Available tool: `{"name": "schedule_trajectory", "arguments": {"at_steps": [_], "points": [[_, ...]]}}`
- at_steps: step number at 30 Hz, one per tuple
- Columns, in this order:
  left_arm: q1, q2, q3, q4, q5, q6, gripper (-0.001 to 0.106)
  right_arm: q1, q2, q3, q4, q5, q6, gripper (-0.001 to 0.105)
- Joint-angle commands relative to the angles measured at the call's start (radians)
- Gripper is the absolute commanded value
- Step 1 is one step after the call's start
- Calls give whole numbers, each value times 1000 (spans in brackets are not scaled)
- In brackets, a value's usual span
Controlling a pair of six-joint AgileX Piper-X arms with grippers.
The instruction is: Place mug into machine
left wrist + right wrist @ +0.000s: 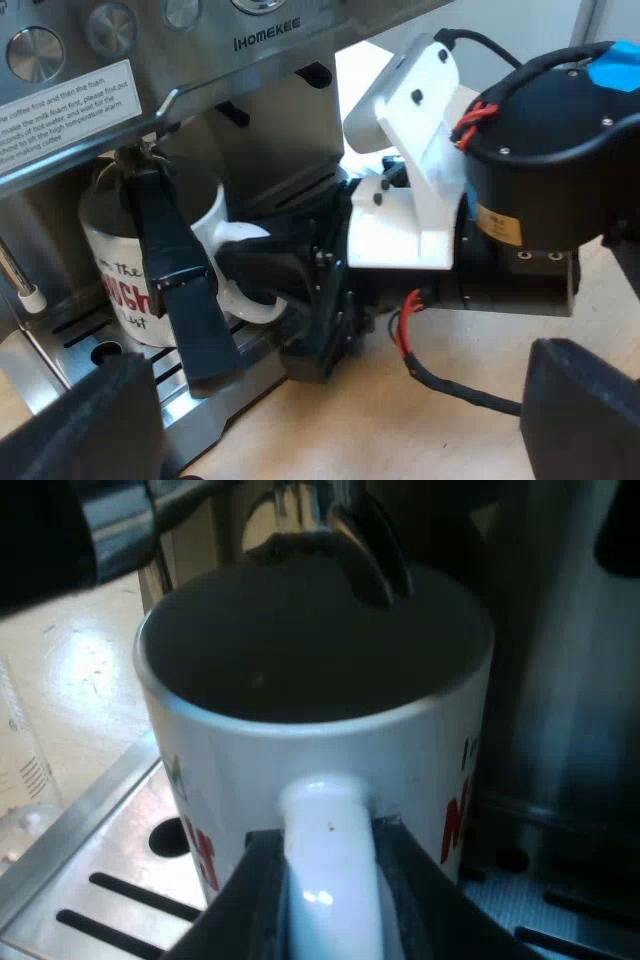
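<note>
Mug (320, 760) sitting in the espresso machine (250, 45), right gripper (330, 890) clamping its handle.
The machine is sheltering the white mug, which is standing upright over the drip tray (110, 830) beneath the spout. The left gripper (340, 400) is hanging just outside the machine's front, fingers spread wide, holding nothing.

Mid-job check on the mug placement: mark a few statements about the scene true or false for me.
1. The mug stands upright on the drip tray of the espresso machine. True.
2. The right gripper has its fingers either side of the mug's handle. True.
3. The left gripper holds a tamper. False: its fingers are open and hold nothing.
4. The mug lies tipped over on the table. False: it sits upright under the metal holder at the machine's front.
</note>
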Motion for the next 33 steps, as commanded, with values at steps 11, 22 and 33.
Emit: {"name": "schedule_trajectory", "arguments": {"at_steps": [11, 22, 33], "points": [[-4, 0, -6, -3, -14, -5, 79, 0, 11, -25, -37, 36, -4, 0], [-4, 0, -6, -3, -14, -5, 79, 0, 11, -25, -37, 36, -4, 43], [-4, 0, -6, -3, -14, -5, 79, 3, 7, -25, -37, 36, 7, 52]]}}
